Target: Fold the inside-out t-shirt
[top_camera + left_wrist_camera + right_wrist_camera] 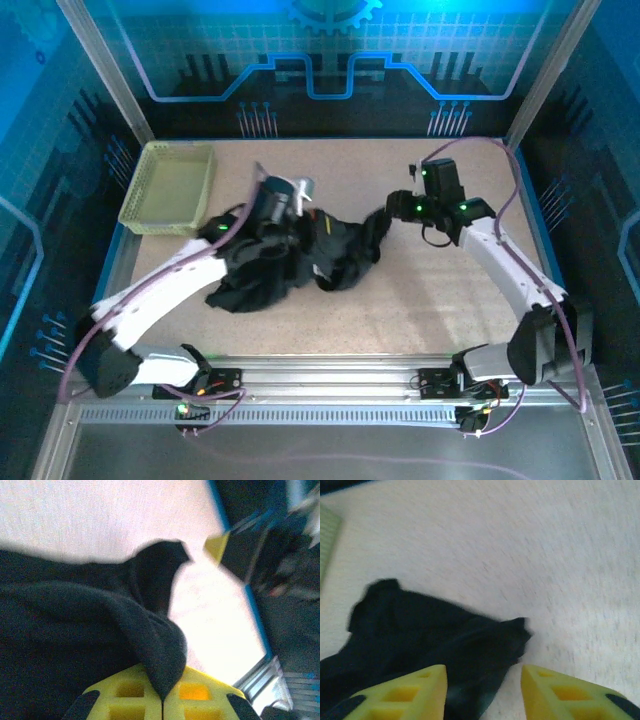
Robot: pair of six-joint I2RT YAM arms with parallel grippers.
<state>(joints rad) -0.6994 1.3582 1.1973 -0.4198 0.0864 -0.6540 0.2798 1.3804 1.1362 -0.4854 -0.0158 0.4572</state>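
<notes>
My left hand [162,700] is pinched tight on a fold of the inside-out t-shirt [300,255], which lies crumpled mid-tabletop [420,310]. My right hand [483,680] stands parted over its edge, gripping nothing.

Top view high behind arms [170,285], wrist views close, all sharing t-shirt [335,255]

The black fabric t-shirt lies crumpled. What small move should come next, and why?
Probably the right gripper should lower and close on the edge of the black soft fabric t-shirt seen between its open yellow fingers. The left gripper is already shut on a fold, and the shirt sits bunched on the beige table; two grips would let the arms spread it flat.
</notes>
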